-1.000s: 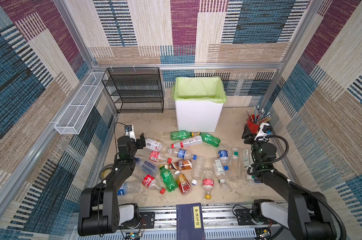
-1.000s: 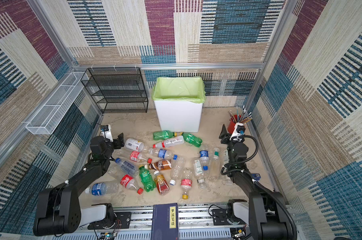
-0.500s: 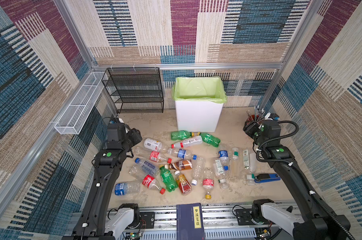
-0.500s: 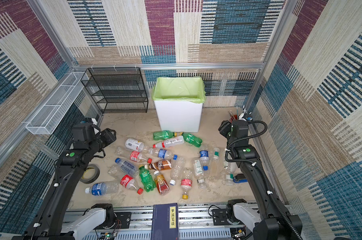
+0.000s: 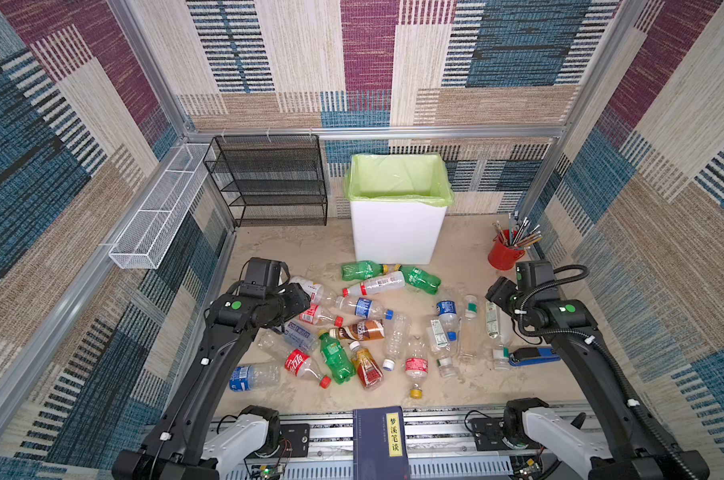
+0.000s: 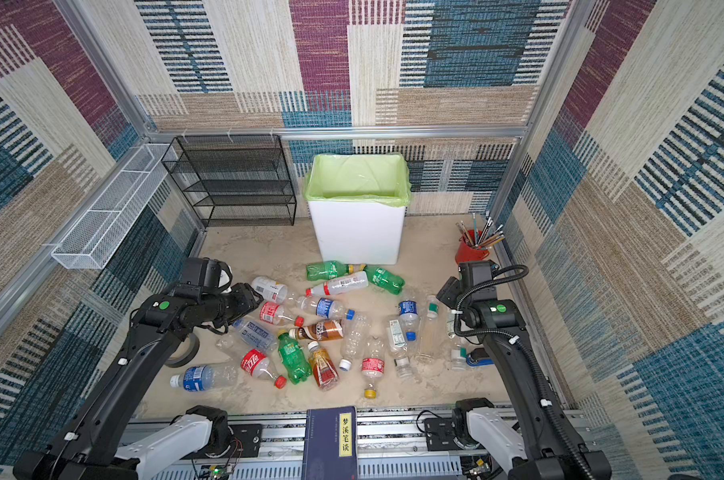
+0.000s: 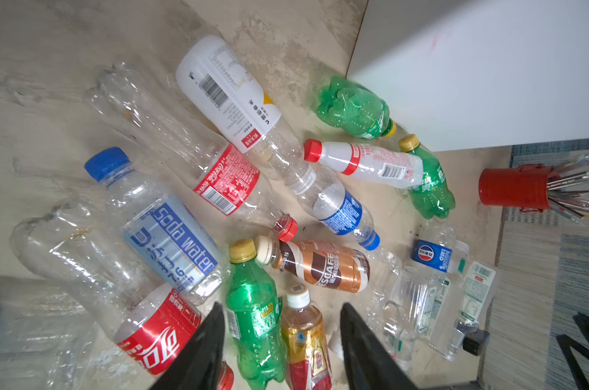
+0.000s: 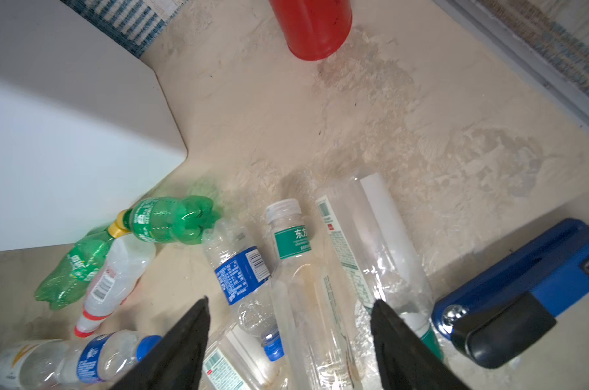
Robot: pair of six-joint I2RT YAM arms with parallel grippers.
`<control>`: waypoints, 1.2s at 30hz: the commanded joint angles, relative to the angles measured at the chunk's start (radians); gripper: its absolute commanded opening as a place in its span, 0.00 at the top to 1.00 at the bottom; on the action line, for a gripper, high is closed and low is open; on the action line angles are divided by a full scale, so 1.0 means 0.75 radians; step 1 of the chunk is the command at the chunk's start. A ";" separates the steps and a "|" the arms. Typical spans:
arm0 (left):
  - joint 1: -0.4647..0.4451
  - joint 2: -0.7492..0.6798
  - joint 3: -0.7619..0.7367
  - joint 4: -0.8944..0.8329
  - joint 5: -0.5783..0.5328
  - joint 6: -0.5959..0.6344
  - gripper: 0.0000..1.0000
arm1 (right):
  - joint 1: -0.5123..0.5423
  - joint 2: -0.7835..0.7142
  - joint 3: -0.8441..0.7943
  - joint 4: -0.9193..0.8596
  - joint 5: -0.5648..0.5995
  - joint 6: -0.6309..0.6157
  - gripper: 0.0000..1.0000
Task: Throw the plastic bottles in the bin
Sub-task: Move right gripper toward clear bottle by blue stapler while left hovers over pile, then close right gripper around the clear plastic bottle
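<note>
Several plastic bottles (image 5: 364, 332) lie in a heap on the beige floor in front of the bin (image 5: 397, 232), a white box with a green bag over its rim, seen in both top views (image 6: 358, 237). My left gripper (image 5: 304, 296) hangs open above the heap's left edge. In the left wrist view it (image 7: 282, 305) frames a green bottle (image 7: 252, 304) and an amber one (image 7: 303, 334) well below it. My right gripper (image 5: 493, 293) hovers open over the right-hand bottles. In the right wrist view it (image 8: 289, 300) is above a clear bottle with a green label (image 8: 293, 243). Neither holds anything.
A black mesh rack (image 5: 268, 183) stands at the back left, and a white wire basket (image 5: 156, 212) hangs on the left wall. A red cup of pencils (image 5: 503, 253) stands behind the right gripper. A blue stapler (image 5: 532, 356) lies right of the bottles, a tape roll (image 6: 185, 349) under the left arm, and a book (image 5: 380, 440) at the front.
Both arms have risen from a lower pose. The left gripper has swung in over the heap's left side, and the right gripper has lifted above the right-hand bottles.
</note>
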 commanded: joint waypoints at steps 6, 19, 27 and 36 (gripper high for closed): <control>-0.018 0.081 0.088 -0.062 0.053 0.125 0.41 | -0.125 0.165 -0.018 -0.016 -0.054 -0.244 0.08; -0.021 0.103 0.087 -0.066 0.044 0.134 0.41 | -0.311 0.350 -0.082 0.101 -0.205 -0.415 0.06; -0.021 0.152 0.108 -0.049 0.036 0.129 0.40 | -0.348 0.411 -0.130 0.170 -0.229 -0.409 0.09; -0.021 0.190 0.136 -0.037 0.028 0.118 0.40 | -0.354 0.463 -0.177 0.220 -0.305 -0.429 0.19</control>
